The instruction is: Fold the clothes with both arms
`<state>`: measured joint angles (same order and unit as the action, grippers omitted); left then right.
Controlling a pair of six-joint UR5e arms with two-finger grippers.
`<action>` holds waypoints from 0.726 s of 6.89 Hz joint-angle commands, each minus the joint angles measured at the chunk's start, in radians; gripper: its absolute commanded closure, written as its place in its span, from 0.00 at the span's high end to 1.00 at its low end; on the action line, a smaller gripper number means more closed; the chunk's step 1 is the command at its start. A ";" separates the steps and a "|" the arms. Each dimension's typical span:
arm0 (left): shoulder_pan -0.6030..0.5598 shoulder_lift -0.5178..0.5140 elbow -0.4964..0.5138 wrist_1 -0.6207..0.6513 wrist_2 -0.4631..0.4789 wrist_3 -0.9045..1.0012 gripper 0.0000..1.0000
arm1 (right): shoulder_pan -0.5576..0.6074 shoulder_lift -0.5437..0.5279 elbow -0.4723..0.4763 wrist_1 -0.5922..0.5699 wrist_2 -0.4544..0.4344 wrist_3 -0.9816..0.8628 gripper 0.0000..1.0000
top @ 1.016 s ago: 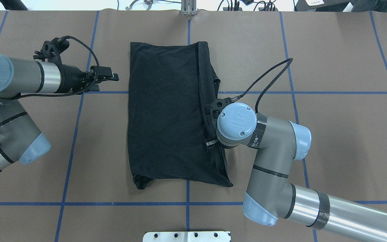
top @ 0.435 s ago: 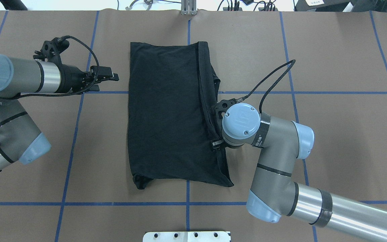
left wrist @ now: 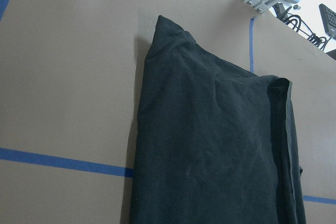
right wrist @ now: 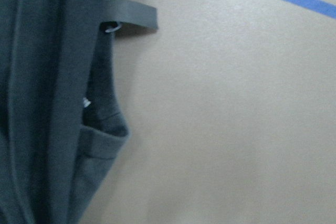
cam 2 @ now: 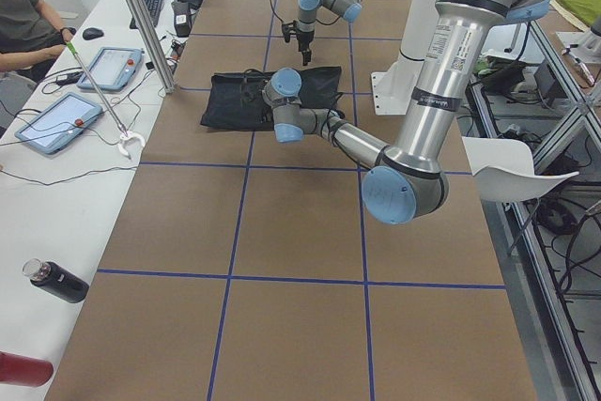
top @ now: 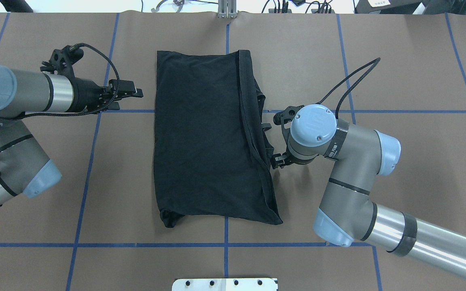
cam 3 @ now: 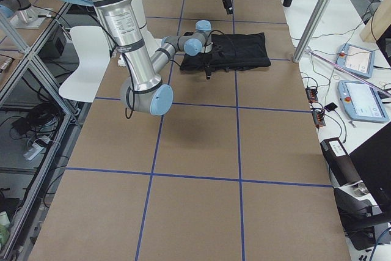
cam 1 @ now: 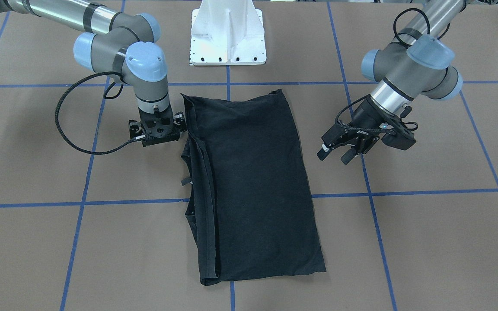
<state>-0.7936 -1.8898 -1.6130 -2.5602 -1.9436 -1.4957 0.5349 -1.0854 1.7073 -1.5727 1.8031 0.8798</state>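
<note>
Bright, even overhead light w/ soft faint shadows on the desk (top: 419, 60), glare on the right arm (top: 439, 246) tube, T-shirt (top: 200, 137) folds lost in black, right wrist view soft, prob. out of focus.

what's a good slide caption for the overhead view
black T-shirt folded lengthwise on the taped table, left arm and right arm poised on either side

The left arm (top: 26, 95) and right arm (top: 352, 161) are grey tubes with polished silver sections, pale blue screwed joint caps and braided black cables.
</note>
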 commanded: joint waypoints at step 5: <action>-0.004 -0.006 -0.002 0.002 -0.009 0.002 1.00 | -0.022 -0.011 0.156 0.000 0.085 0.027 1.00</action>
<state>-0.7966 -1.8946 -1.6122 -2.5587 -1.9470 -1.4941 0.5648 -1.0933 1.8212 -1.5741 1.8928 0.8816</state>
